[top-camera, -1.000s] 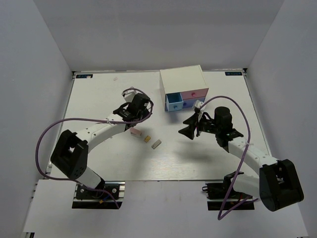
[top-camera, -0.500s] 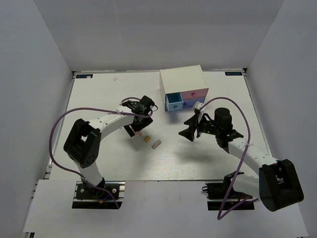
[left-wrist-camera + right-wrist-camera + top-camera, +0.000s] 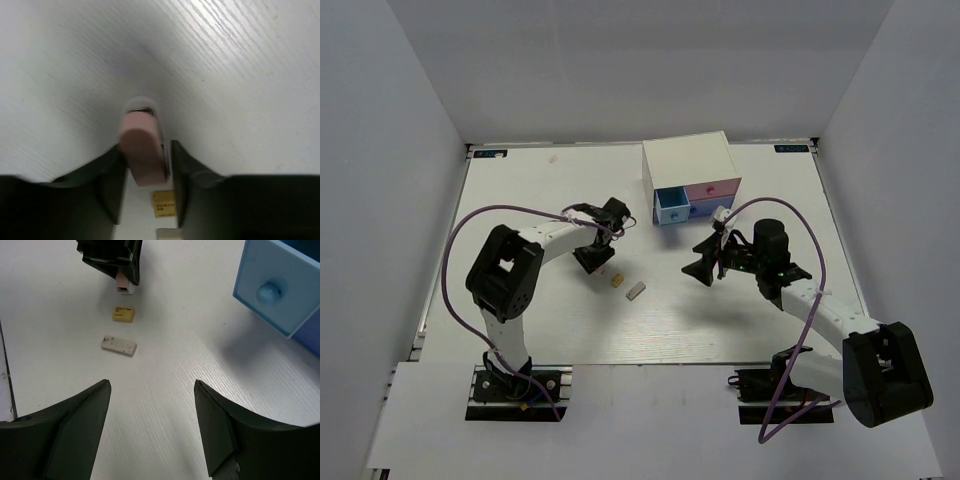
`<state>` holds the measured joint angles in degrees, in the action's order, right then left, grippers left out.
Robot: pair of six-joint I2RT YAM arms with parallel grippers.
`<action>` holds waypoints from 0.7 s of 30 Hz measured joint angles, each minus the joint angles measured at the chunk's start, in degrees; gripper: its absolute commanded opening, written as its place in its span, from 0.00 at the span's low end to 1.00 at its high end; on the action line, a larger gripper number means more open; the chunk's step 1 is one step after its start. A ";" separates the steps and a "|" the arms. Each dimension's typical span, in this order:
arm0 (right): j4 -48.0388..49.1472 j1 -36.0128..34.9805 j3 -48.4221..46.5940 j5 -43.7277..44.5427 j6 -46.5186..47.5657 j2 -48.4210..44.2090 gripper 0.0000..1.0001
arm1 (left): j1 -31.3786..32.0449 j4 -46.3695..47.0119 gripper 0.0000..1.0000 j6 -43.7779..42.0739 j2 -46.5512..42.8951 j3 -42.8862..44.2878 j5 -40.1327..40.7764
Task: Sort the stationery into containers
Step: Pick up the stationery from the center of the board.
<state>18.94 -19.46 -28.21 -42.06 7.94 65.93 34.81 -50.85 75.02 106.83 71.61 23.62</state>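
The pink eraser (image 3: 144,150) sits between my left gripper's (image 3: 146,165) fingers, which press close on both of its sides. In the top view that gripper (image 3: 595,256) is down at the table left of centre. The tan eraser (image 3: 616,281) and the grey eraser (image 3: 636,291) lie just right of it, and both show in the right wrist view (image 3: 123,314) (image 3: 119,345). My right gripper (image 3: 152,385) is open and empty, hovering right of the erasers. The light blue drawer (image 3: 272,290) is pulled out. No highlighter is in view.
The white cabinet (image 3: 688,160) stands at the back centre, with the pink drawer (image 3: 711,188) and the periwinkle drawer (image 3: 704,209) closed. Grey walls enclose the white table (image 3: 520,200) on three sides. Purple cables loop from both arms.
My left gripper has swung forward and down from near the cabinet onto the pink eraser and closed around it. My right arm has hardly moved.
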 measured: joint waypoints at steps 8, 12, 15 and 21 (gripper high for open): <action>0.02 0.28 0.00 0.11 0.00 -0.31 0.74 | -0.31 1.27 0.06 -2.43 -0.98 0.20 1.92; 0.02 0.33 0.00 0.04 0.02 -0.33 0.71 | 0.57 8.22 0.00 -9.60 -4.96 0.37 1.27; 0.02 0.33 0.00 -0.17 0.11 -0.33 0.56 | 1.49 17.68 0.00 -17.33 -9.29 -0.02 -1.18; 0.00 0.33 0.00 -0.83 0.24 -0.33 0.41 | 4.07 36.54 0.00 -32.35 -15.04 -1.36 -6.86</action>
<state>18.94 -19.14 -28.21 -42.89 8.19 65.60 38.87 -14.31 42.68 91.79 70.26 16.75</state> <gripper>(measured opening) 0.416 0.415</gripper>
